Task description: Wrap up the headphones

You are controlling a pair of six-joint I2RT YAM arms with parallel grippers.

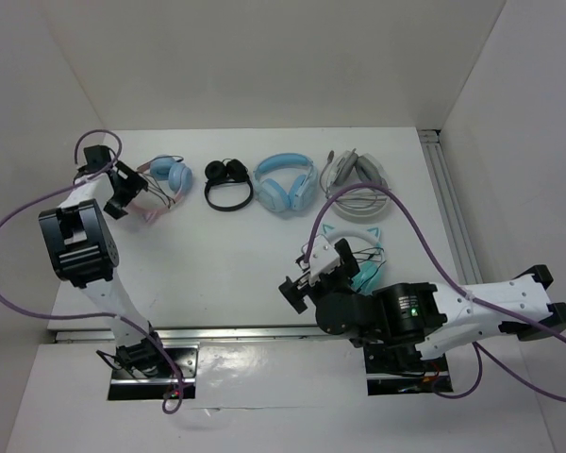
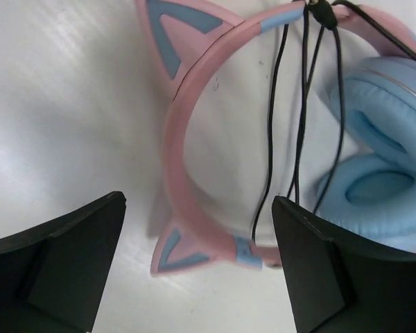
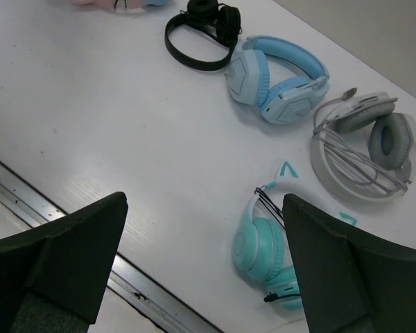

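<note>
Headphones (image 2: 381, 104) on table (image 2: 69, 104), black cable (image 2: 270, 139) across pink headband (image 2: 177, 159); left tool (image 2: 197, 201) spread.

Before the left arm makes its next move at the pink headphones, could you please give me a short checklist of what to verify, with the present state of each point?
1. Left gripper open: ok, fingers wide apart, nothing held.
2. Headphones under it: ok, the pink headband lies on the table between the fingers.
3. Cable gathered at the headband: ok, several black strands run across its arch.
4. Cable's loose end secured: cannot tell, it is not in view.
5. Right gripper free: ok, open and empty, near the teal headphones.
6. Black headphones apart from the pink pair: ok.
</note>
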